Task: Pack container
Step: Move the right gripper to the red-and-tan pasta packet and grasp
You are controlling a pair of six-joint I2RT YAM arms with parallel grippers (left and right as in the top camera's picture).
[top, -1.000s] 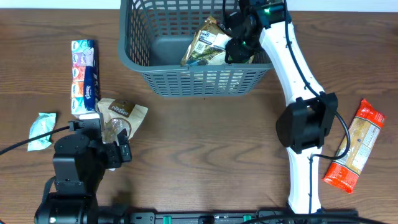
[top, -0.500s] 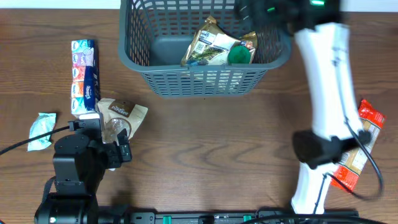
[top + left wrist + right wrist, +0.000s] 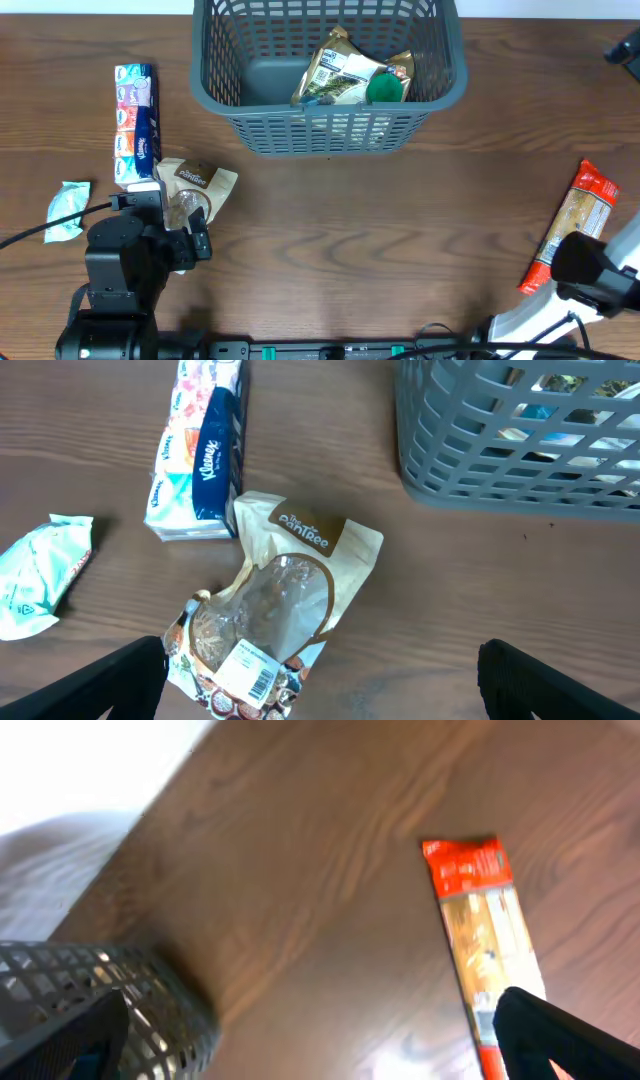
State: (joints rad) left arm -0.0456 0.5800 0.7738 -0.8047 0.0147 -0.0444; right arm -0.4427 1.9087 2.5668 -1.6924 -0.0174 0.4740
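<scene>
starting far left: ahead and off to the left of the left gripper (image 3: 320, 650), a small teal packet (image 3: 40, 575) flat on the wood table (image 3: 450, 590). further ahead of those fingers, a kleenex tissue pack (image 3: 200, 450) lying lengthwise. right between the two fingers and just ahead, a tan windowed pouch (image 3: 275, 610), crumpled, touching the tissue pack at its far corner. as for that left gripper: spread wide, gripping nothing, poised over the pouch's near end. ahead and to the right of it, the container (image 3: 500, 470), upright on the table, well apart from the pouch, with a couple of packets (image 3: 340, 75) and something green (image 3: 385, 88) inside, toward the right half. on to the right gripper (image 3: 310, 1040): flung wide open, empty, looking down from height. just above its left finger in the wrist view, a corner of the container; toward its right finger, a red-orange pasta packet (image 3: 485, 935) flat on the table, well apart from the container.
</scene>
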